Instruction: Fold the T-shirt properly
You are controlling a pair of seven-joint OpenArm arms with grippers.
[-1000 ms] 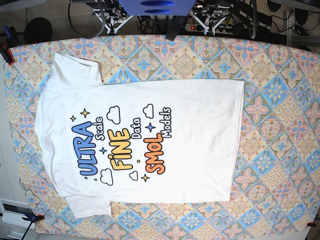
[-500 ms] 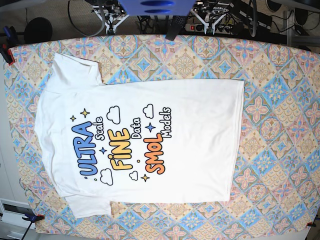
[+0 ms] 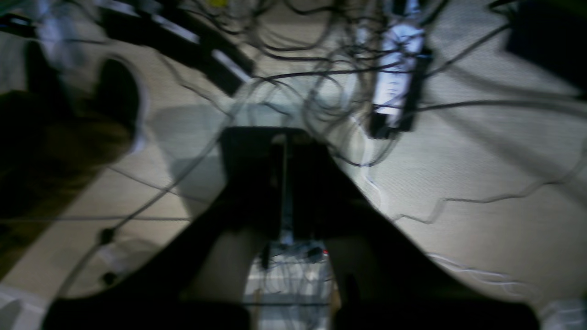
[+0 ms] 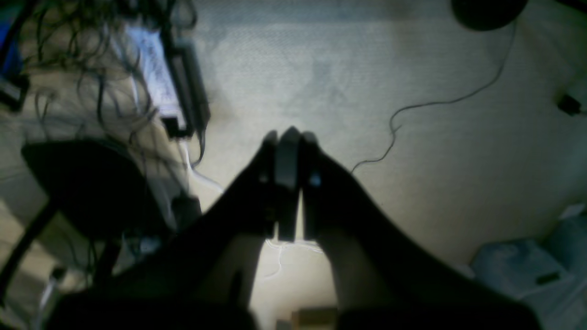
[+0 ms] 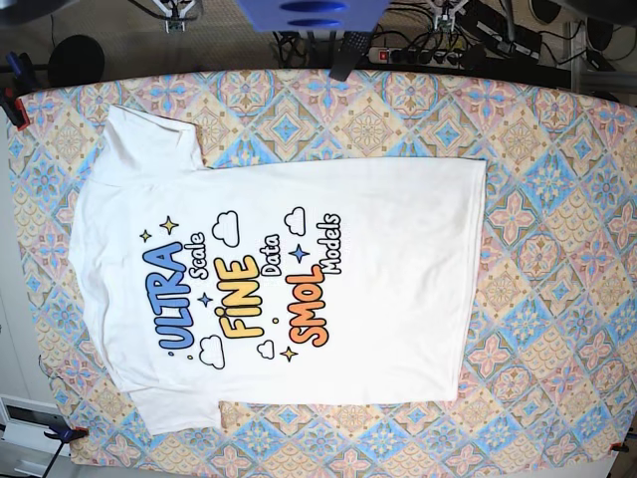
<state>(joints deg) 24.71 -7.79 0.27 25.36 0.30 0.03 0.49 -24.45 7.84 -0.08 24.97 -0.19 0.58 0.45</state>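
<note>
The T-shirt point(image 5: 279, 269) lies flat and print-side up on the table point(image 5: 557, 299), spread full width with no fold in it yet, so the task looks to be at its very start: nothing has been gathered or turned over.

Along the near edge of the table, a strip of patterned cloth shows below the shirt's near sleeve point(image 5: 174, 408) and near side seam. That strip is narrow, so a tool coming in there has little room before the table edge. The hem point(image 5: 473, 279) runs down the right side, with a broad stretch of bare table beyond it to the right, the widest open room in the scene. The collar end sits close to the left edge. The far sleeve point(image 5: 149, 134) lies near the far left corner, with a band of bare table between the far side seam and the far edge.

Neither arm reaches over the table in the base view. Both wrist views look down past the table at the floor point(image 4: 412, 91) and a tangle of cables point(image 3: 298, 55). The left tool point(image 3: 285, 183) is clenched with nothing between its fingers, and the right tool point(image 4: 288, 174) is likewise pressed closed and empty.

The next move seems to call for both arms to come over the table, open up, and pinch a long edge or a sleeve, probably from the far side, to carry it across the print.
</note>
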